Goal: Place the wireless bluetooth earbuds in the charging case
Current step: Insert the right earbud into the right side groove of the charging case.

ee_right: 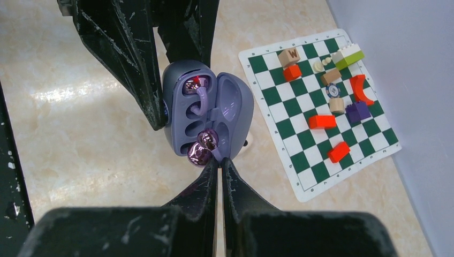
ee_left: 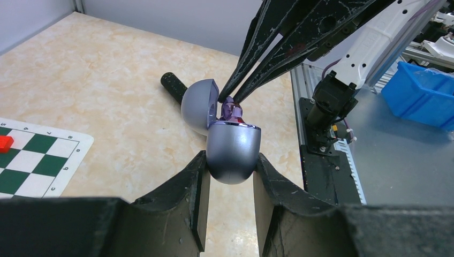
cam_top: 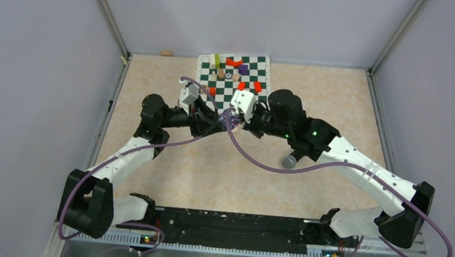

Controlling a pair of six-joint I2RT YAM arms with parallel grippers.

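My left gripper (ee_left: 230,163) is shut on the grey-purple charging case (ee_left: 233,147) and holds it above the table with its lid (ee_left: 197,106) open. In the right wrist view the case (ee_right: 184,115) shows one purple earbud (ee_right: 195,87) seated in the upper slot. My right gripper (ee_right: 220,160) is shut on the stem of the second earbud (ee_right: 202,149), which sits at the lower slot's edge. From the left wrist view the right gripper (ee_left: 229,99) comes down from above with that earbud (ee_left: 232,111) over the case. In the top view both grippers (cam_top: 229,120) meet mid-table.
A green-and-white chess mat (cam_top: 205,70) with several small blocks, among them a larger purple block (ee_right: 356,111), lies at the far side. A black microphone with a grey head (cam_top: 289,161) lies under the right arm. A blue bin (ee_left: 423,91) stands off the table.
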